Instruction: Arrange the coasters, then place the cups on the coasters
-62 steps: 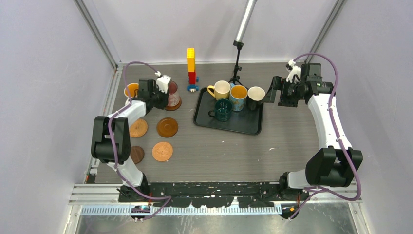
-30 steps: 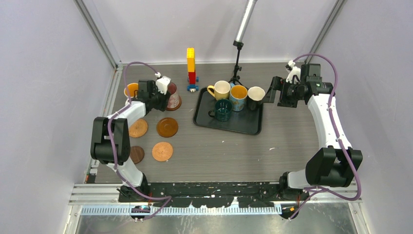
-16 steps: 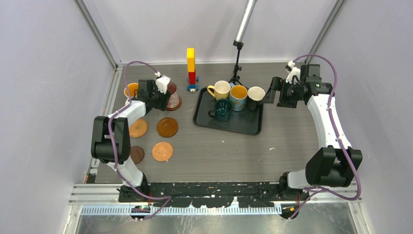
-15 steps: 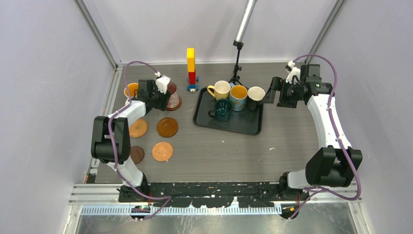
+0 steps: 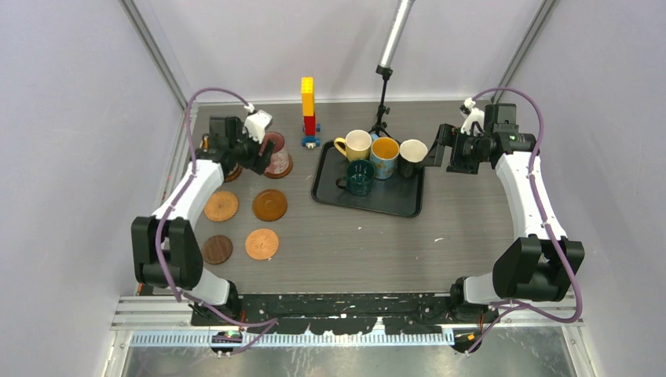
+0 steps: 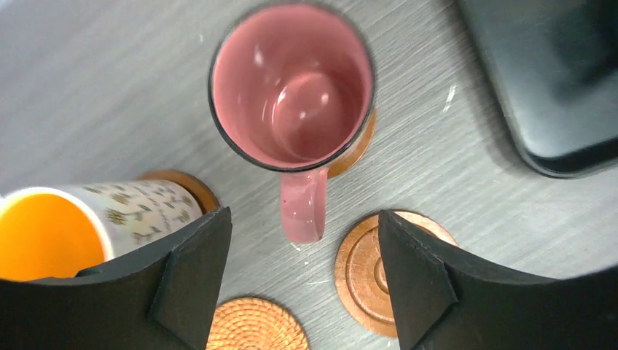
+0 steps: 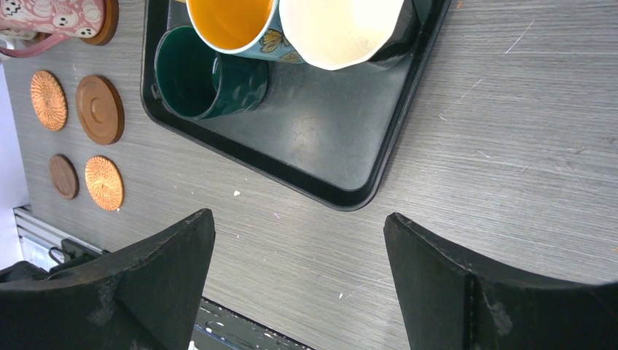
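Observation:
The pink cup [image 6: 291, 87] stands on a glossy brown coaster [image 6: 357, 149] at the back left. My left gripper [image 6: 301, 214] hovers open above it, its fingers either side of the handle and clear of it. Beside it, the white patterned cup [image 6: 87, 219] sits on another brown coaster [image 6: 186, 186]. Free coasters lie nearer: woven [image 5: 221, 206], glossy brown [image 5: 269, 205], dark brown [image 5: 217, 250], woven [image 5: 261, 244]. The cream-yellow [image 5: 357, 145], blue [image 5: 384, 155], white [image 5: 411, 153] and teal [image 5: 360, 177] cups stand on the tray. My right gripper [image 7: 299, 217] hangs open and empty by the tray's right end.
The black tray [image 5: 393, 206] lies at the back centre. A yellow-red-blue brick tower [image 5: 308, 110] stands between the pink cup and the tray. A tripod stand [image 5: 382, 102] rises behind the tray. Walls and rails close in the left, right and back.
My left gripper has opened, let go of the pink cup's handle and drawn back to the left and upward. The right arm has not moved.

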Motion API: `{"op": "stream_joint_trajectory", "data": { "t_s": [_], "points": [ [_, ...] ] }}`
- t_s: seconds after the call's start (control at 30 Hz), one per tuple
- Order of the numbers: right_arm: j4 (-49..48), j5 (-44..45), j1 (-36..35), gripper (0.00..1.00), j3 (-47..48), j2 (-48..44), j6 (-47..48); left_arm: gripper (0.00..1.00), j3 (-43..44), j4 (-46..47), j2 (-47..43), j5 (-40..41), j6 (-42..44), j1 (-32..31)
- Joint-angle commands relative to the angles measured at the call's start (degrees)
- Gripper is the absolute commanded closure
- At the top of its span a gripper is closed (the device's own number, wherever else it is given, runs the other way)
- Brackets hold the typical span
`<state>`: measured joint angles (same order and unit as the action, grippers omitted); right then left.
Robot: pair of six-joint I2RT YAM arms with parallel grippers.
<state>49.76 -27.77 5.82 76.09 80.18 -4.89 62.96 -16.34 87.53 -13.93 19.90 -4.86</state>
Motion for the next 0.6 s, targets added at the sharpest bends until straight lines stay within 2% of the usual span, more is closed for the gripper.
{"op": "stream_joint_trajectory", "data": {
  "t_s": [0.0, 0.1, 0.23, 0.43, 0.57],
  "points": [
    [-0.39, -1.02, 0.24, 0.1, 0.31, -1.72, 0.58, 0.25, 10.54, -16.82, -4.66, -11.09, 8.45, -0.36],
    [-0.34, -1.47, 0.24, 0.1, 0.29, -1.2, 0.59, 0.26, 18.99, -28.3, -1.56, -18.59, 14.35, -3.29],
    [-0.55, -1.9, 0.24, 0.1, 0.06, -0.75, 0.58, 0.27, 28.41, -36.11, 6.58, -19.1, 15.28, -10.56],
    [-0.83, -1.79, 0.24, 0.1, -0.21, -0.96, 0.77, 0.28, 31.39, -30.11, 14.32, -10.52, 8.44, -21.16],
    [-1.78, -1.67, 0.24, 0.1, -1.64, -1.79, 0.65, 0.29, 31.08, -25.63, 18.51, -6.12, 4.46, -25.39]
  ]
}}
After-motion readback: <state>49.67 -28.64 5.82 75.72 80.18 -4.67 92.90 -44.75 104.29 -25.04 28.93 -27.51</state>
